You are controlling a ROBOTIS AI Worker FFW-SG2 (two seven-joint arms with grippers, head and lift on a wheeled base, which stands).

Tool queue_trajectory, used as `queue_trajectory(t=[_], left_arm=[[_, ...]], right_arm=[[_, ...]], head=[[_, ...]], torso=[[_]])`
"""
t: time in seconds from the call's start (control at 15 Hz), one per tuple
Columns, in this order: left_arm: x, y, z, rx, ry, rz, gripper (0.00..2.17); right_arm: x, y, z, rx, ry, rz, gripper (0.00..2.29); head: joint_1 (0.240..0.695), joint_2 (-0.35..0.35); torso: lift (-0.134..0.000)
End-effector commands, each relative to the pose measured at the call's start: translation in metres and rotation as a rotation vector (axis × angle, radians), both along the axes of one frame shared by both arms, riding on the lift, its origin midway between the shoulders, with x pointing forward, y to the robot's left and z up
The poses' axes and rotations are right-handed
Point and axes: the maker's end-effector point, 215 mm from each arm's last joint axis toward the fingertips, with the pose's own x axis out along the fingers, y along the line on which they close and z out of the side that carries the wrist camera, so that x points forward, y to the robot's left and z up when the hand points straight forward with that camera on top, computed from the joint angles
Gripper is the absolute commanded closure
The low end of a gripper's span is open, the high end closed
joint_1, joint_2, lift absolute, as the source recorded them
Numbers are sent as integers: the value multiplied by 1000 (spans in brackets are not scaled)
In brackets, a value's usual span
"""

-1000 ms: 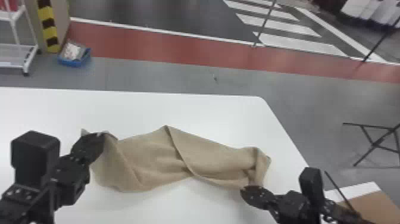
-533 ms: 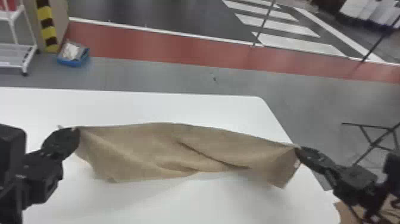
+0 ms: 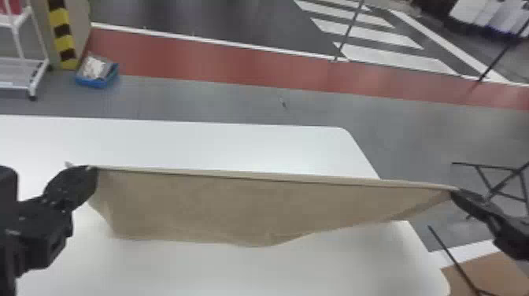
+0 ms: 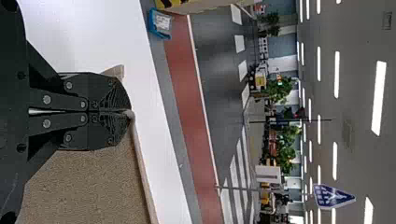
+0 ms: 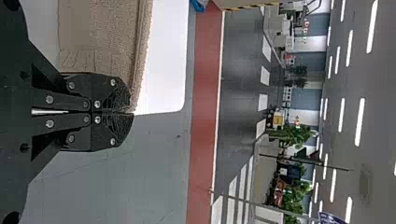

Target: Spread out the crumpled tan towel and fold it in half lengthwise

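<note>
Tautly, the tan towel stretches between my two grippers

Over the white, smooth-topped table [image 3: 204, 145], I hold the tan cloth towel [image 3: 236, 208] by its upper edge. My black left gripper [image 3: 94, 169] pinches that edge at the left end, fingers pressed together, with a small tip of cloth poking out beside them. My black right gripper [image 3: 454, 191] pinches the right end, which shows past the table's right edge. Between them the edge runs nearly straight, and the cloth hangs below it on the near side.
</note>
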Motion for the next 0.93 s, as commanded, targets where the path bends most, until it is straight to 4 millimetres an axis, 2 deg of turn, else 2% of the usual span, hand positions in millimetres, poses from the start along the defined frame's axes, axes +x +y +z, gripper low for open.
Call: queue_trajectory(t=[0.0,0.07,0.2,0.33,0.47,0.53,0.6,0.67,0.8,0.87], left_arm=[[17,1,9,-17,-41,6,2125],[29,1,17,-25,-79,7,2125],[73,13,34,-68,-140,34,2128],[108,44,42,-93,-157,97,2125],[141,69,59,-127,-206,140,2125],[159,81,72,-134,-245,164,2125],[178,92,84,-144,-274,194,2128],[199,101,95,-151,-293,215,2128],[231,106,124,-165,-344,232,2128],[244,111,141,-165,-376,239,2128]], right_arm=[[23,16,-15,-7,27,15,1511],[34,18,-17,-9,26,7,1511],[79,32,-30,0,67,0,1511],[113,42,-28,9,70,-3,1507],[159,53,-25,25,55,14,1507],[189,63,-14,-23,17,25,1511],[222,77,7,-93,-55,53,1507],[255,89,22,-111,-96,72,1507],[304,101,56,-124,-177,88,1511],[320,102,77,-136,-231,95,1511]], head=[[695,-350],[695,-350],[695,-350],[695,-350],[693,-350],[664,-350],[646,-349],[624,-315],[572,-260],[514,-236]], torso=[[-124],[-124],[-124],[-124],[-124],[-124],[-124],[-124],[-124],[-124]])
